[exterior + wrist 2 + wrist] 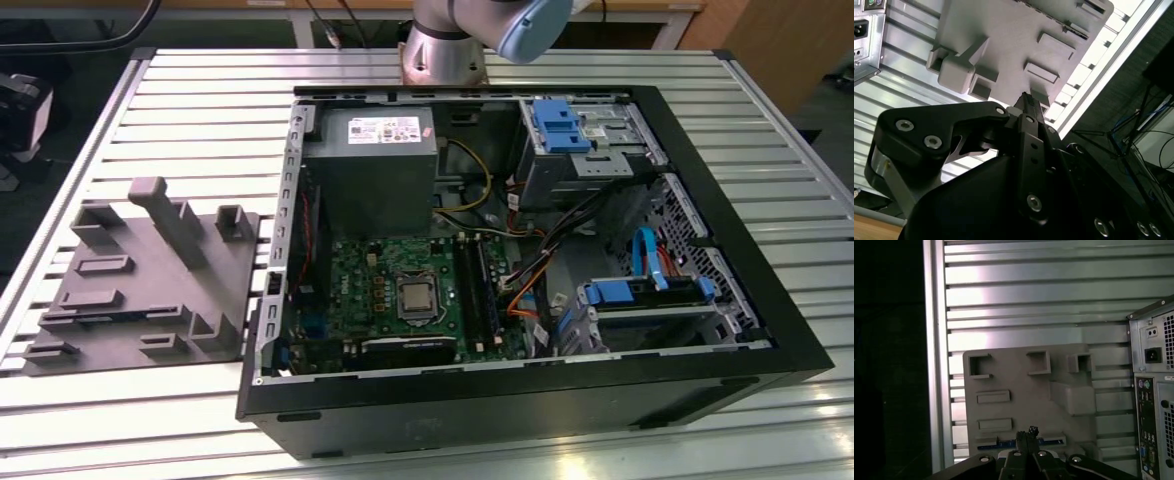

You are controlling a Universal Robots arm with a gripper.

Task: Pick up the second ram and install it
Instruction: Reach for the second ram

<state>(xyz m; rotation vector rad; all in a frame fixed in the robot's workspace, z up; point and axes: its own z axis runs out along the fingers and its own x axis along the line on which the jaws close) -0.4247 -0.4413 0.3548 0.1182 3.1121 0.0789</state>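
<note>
In the first wrist view the second ram [1051, 442] shows as a thin dark strip with a blue-green edge, lying in a long slot of the grey holder tray [1019, 380]. My gripper [1026, 436] hovers above that slot, and its fingertips hide the middle of the strip. The two fingers stand pressed together with nothing between them. The second wrist view has the same shut gripper [1027, 102] over the tray [1004, 45]. In the exterior view the tray [147, 300] lies on the exterior view's left of the open computer case [534, 270]. The motherboard's memory slots [475, 290] sit inside the case.
The slatted metal table [200, 90] carries both tray and case. Raised blocks and a tall post [160, 205] stick up from the tray. The arm's base [447, 45] stands behind the case. The case's rear panel [1154, 405] is close beside the tray.
</note>
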